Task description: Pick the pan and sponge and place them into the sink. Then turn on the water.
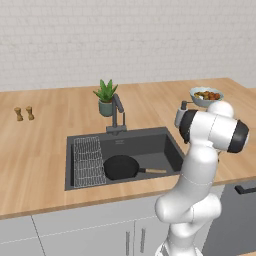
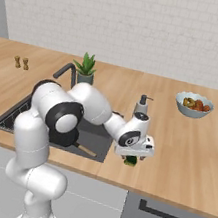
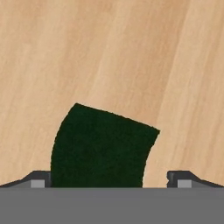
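The pan (image 1: 120,167) is already lying in the sink (image 1: 150,141), its handle directed to the right, so the sponge (image 3: 101,146) is judged to be the step in hand. The sponge is found on the counter (image 2: 186,145) just right of the sink, directly under the gripper (image 2: 132,158), which is spread wide with nothing held. In the hand view the dark block is seen between the two fingertips (image 3: 38,179), nearer to one side and a little rotated. For a good grasp, the hand should be centred over the block, lowered until the pads are beside its flanks, and only then closed. The soap bottle (image 2: 142,105) behind should be avoided when lifting.
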